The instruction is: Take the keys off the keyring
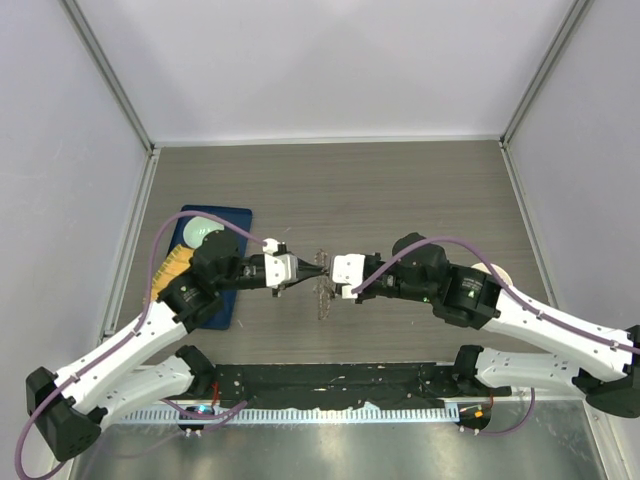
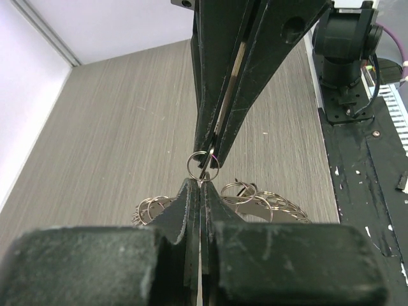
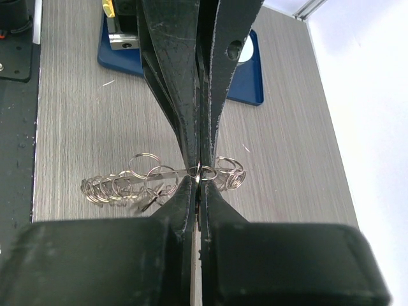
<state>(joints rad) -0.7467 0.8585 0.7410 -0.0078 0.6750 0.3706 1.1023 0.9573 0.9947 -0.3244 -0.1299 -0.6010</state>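
Two grippers were met tip to tip over the middle of the table (image 1: 420, 190), the left gripper (image 1: 320, 267) reaching in from its side and the right gripper (image 1: 331, 277) from the other. Both forearms were held high and nearly level, so that the fingers pointed at each other along one line. Each pair of jaws was seen pressed together with no gap. Both were clamped on the same small loop (image 2: 203, 167) of the keyring (image 3: 167, 171), one nipping it from either side. The rest of the keyring was strung out crosswise beneath the fingertips, its many wire loops hanging well clear of the wood. The keys were not clearly made out: a small dark piece (image 3: 148, 204) dangling under the loops in the right wrist view was possibly one of them.

The step in hand was judged to be the working-off of a piece from the ring, with nothing visibly freed. A counter-held pull would be called for next: one grip used as an anchor while the other was turned or drawn along the wire, gently, since so thin a loop could be slipped from closed tips.
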